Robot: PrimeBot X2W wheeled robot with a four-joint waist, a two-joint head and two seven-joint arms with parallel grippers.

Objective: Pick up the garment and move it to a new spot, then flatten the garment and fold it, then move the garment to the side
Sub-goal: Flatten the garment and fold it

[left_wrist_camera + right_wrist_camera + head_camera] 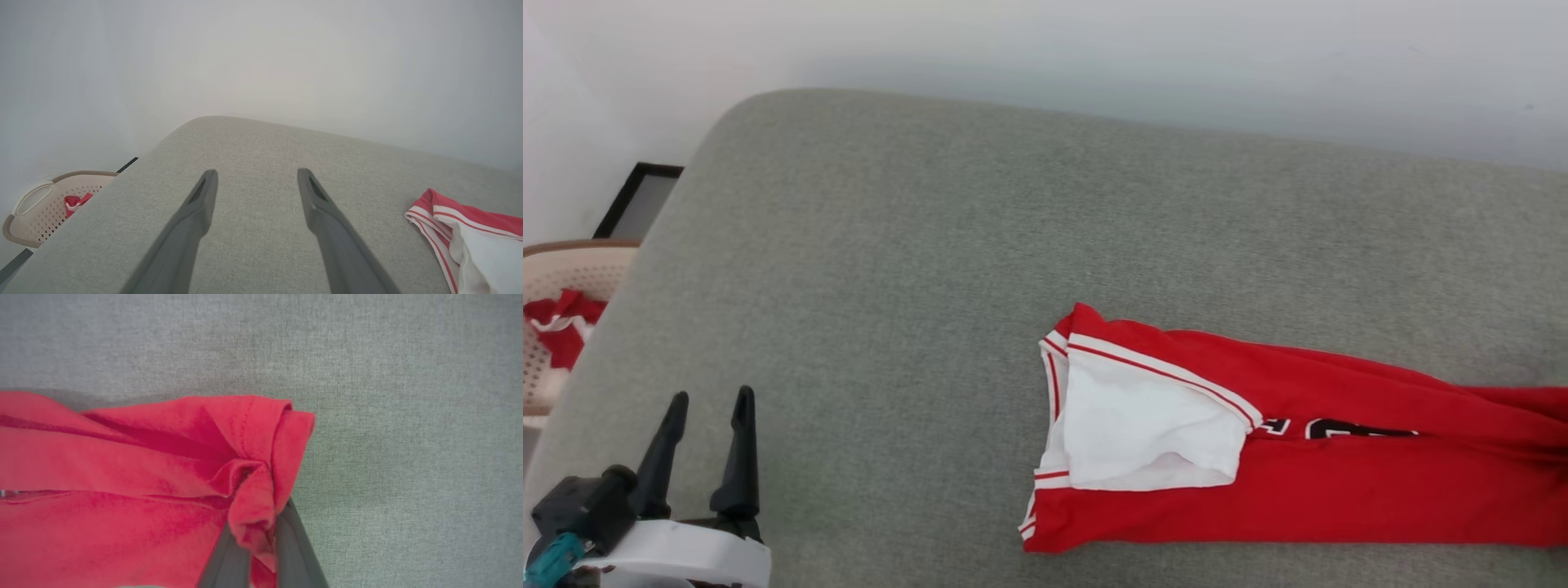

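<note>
Red garment (1298, 457) bunched lengthwise by surface (931, 245) front edge, right side. Right gripper (261, 543) pinched tight on its red hem fold; left gripper (707, 408) spread apart, empty, front-left corner. Lift slowly, high enough that the cloth clears.

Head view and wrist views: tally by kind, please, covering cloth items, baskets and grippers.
Cloth items: 2, the red jersey and the red-and-white cloth wad
Baskets: 1, the beige perforated basket
Grippers: 2, the left gripper and the right gripper
Total: 5
</note>
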